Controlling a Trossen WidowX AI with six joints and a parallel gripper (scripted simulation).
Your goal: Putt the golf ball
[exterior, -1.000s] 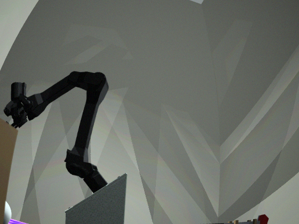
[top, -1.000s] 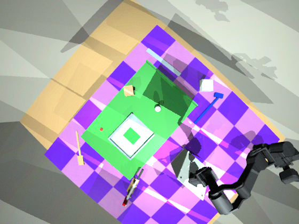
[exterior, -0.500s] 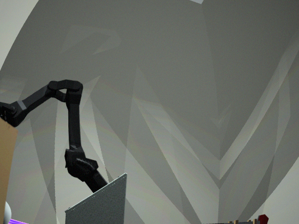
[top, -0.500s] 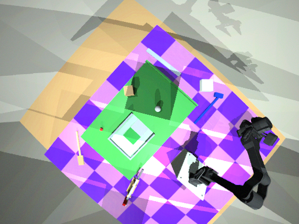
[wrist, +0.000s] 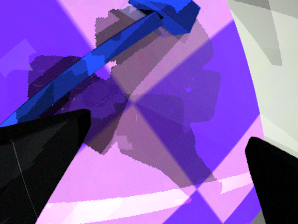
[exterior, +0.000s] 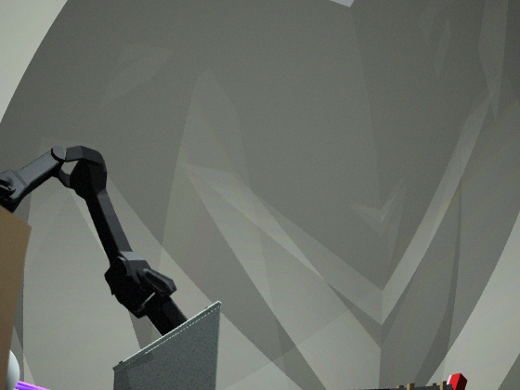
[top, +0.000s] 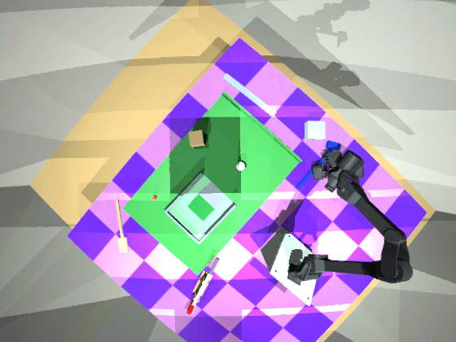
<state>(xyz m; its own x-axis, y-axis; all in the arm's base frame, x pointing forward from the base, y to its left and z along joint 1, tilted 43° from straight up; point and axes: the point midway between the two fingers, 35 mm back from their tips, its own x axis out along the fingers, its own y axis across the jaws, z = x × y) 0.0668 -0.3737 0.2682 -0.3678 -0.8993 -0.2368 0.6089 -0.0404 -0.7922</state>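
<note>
The red putter lies at the lower middle of the top view, its red end (top: 190, 308) (exterior: 458, 382) at the lower left and a grey shaft (top: 213, 266) towards the mat; pale and tan pieces lie along it. The white golf ball (top: 241, 165) (exterior: 13, 371) rests on the green mat (top: 260, 134). The raised green (top: 201, 206) is a green square inside a pale, walled ramp piece (top: 224, 197). My gripper (top: 334, 168) (wrist: 171, 131) is open and empty, over the blue putter's side of the table, far from the red putter.
A blue putter (top: 305, 180) (wrist: 95, 62) lies beside and partly under my gripper. A white cube (top: 314, 130) is behind it. A brown block (top: 196, 138) (exterior: 11, 288) and a small red ball (top: 155, 197) are on the mat. A tan putter (top: 120, 221) lies at the left.
</note>
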